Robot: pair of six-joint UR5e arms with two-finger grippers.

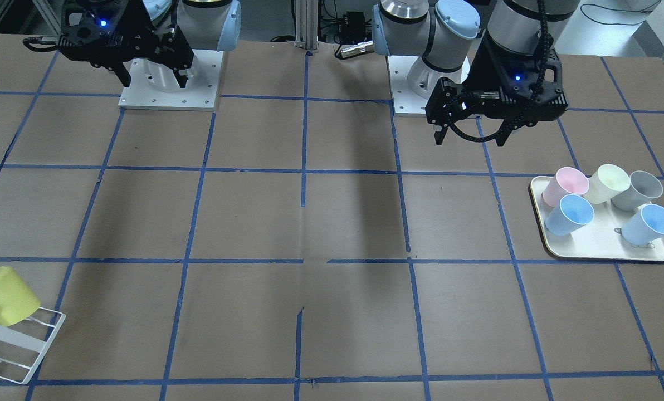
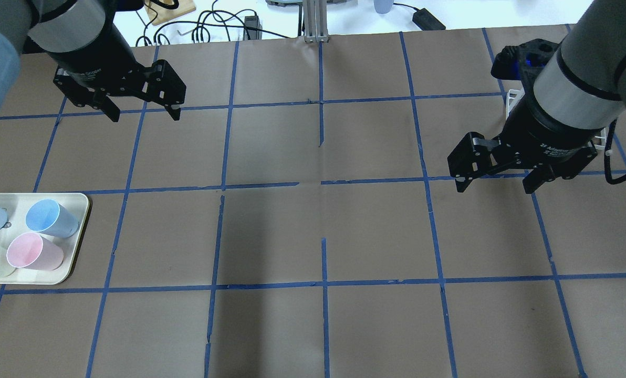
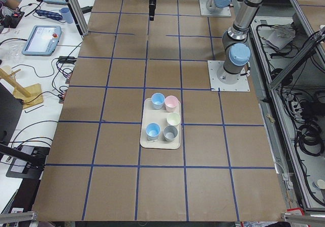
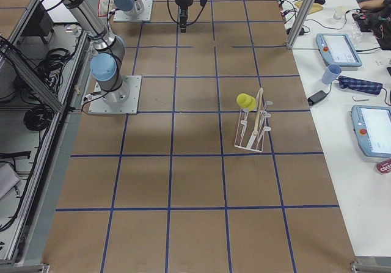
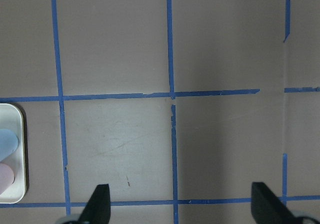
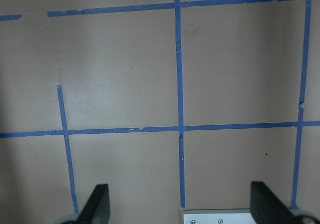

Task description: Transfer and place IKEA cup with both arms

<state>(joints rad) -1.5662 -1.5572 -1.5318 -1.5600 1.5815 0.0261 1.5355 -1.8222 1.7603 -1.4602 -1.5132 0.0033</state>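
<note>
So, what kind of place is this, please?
Most likely a robotics lab. A left arm and a right arm are bolted to a table marked with a blue tape grid, and the bench beside it holds control tablets and loose cables.

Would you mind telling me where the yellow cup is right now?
The cup is at bottom-left of the front-facing view, tipped on the white rack at the robot's right end of the table, opposite the tray.
</note>
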